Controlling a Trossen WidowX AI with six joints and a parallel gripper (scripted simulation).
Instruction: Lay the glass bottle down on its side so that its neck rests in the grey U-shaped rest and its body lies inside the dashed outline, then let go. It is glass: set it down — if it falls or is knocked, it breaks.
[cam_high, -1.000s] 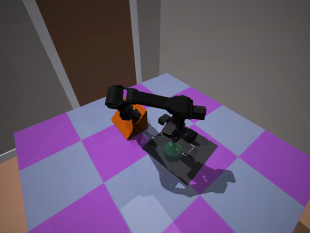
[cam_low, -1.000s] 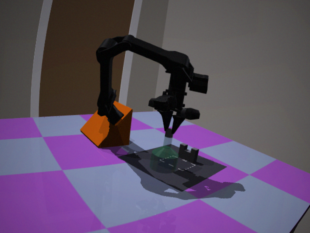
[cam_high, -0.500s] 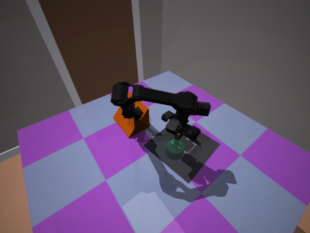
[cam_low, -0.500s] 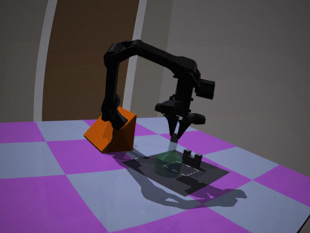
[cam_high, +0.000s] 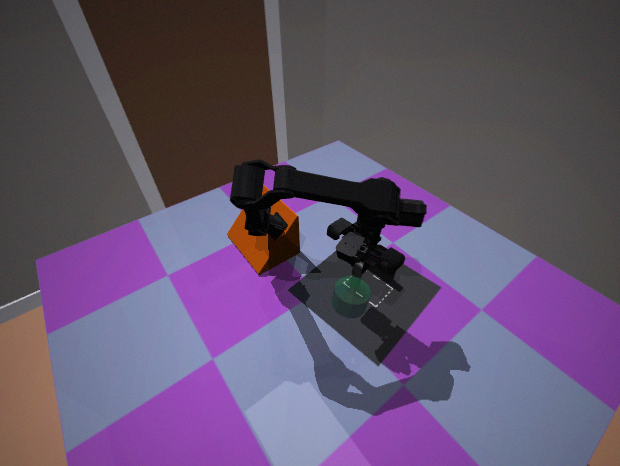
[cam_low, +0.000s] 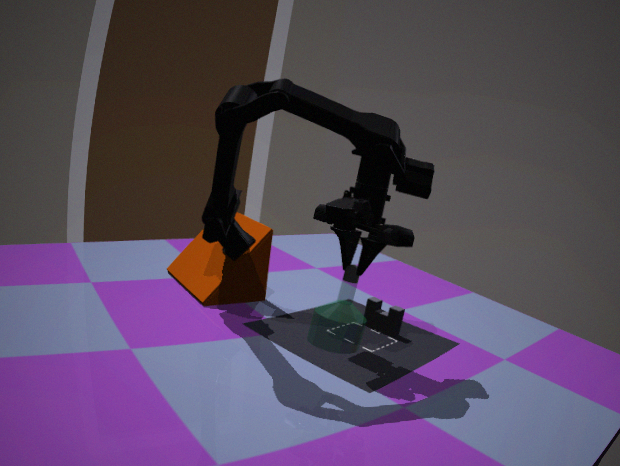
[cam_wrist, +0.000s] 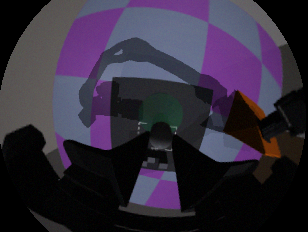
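Exterior view: gripper (cam_high: 358, 268) (cam_low: 352, 271) (cam_wrist: 161, 136) clamped on capped neck of bottle (cam_high: 351, 296) (cam_low: 336, 326) (cam_wrist: 161, 111), body below, seemingly upright.

Showed, in the exterior view, the mat (cam_high: 416, 300) (cam_low: 431, 345) (cam_wrist: 120, 87) on the table (cam_high: 125, 360) (cam_low: 175, 395) (cam_wrist: 170, 25), with the base (cam_high: 260, 263) (cam_low: 200, 290) (cam_wrist: 272, 150) behind it to the left and the door (cam_high: 190, 100) (cam_low: 170, 125) beyond. Had the arm (cam_high: 325, 187) (cam_low: 320, 110) (cam_wrist: 292, 117) on the base, and the gripper (cam_high: 358, 268) (cam_low: 352, 270) (cam_wrist: 161, 136) above the mat, around the top of the bottle (cam_high: 350, 298) (cam_low: 336, 328) (cam_wrist: 161, 109). Placed the rest (cam_low: 384, 320) (cam_wrist: 155, 162) on the mat to the bottle's right, the outline (cam_high: 383, 299) (cam_low: 384, 346) (cam_wrist: 139, 131) before the rest and partly behind the bottle's body.
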